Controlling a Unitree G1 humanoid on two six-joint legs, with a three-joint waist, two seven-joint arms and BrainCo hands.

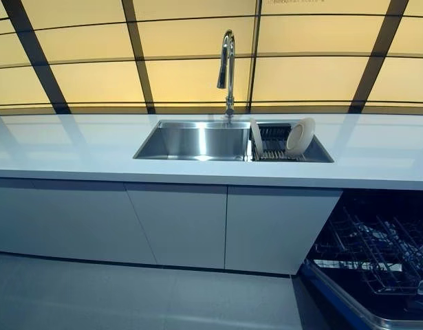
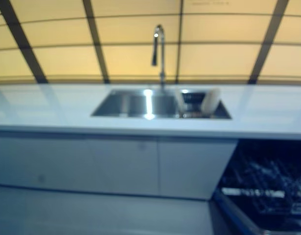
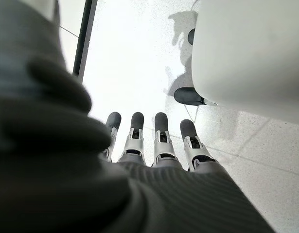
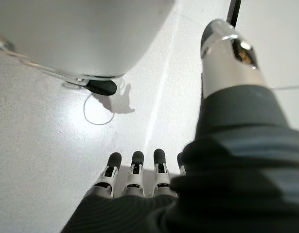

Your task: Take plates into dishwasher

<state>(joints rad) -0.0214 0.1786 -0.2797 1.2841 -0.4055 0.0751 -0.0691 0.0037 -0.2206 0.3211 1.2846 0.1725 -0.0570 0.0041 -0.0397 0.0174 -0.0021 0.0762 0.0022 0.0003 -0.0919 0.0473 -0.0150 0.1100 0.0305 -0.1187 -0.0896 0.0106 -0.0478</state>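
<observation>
Hanging low beside the robot, the left hand shows only in its own wrist view: its fingers run straight in a row, slightly apart, pointing down at the pale speckled floor and holding nothing. The right hand hangs the same way in its wrist view — fingers straight and relaxed, thumb standing apart from them, nothing in its grasp, the floor past the tips.

Neither hand shows in the head views. There a long white bench runs across, with a steel sink sunk into its middle and a tall tap standing behind the basin. The right part of the sink holds a dark wire rack. A white plate stands on edge in that rack, tilted, toward its right side. A second plate stands on edge at the rack's left end, just beside the divider to the open basin. Both plates are in the sink rack, well apart from the hands.

Below the bench are flat grey cabinet doors. To their right, under the bench's right end, the dishwasher stands open, its wire basket pulled out over the lowered door — whether anything lies in the basket cannot be told.
</observation>
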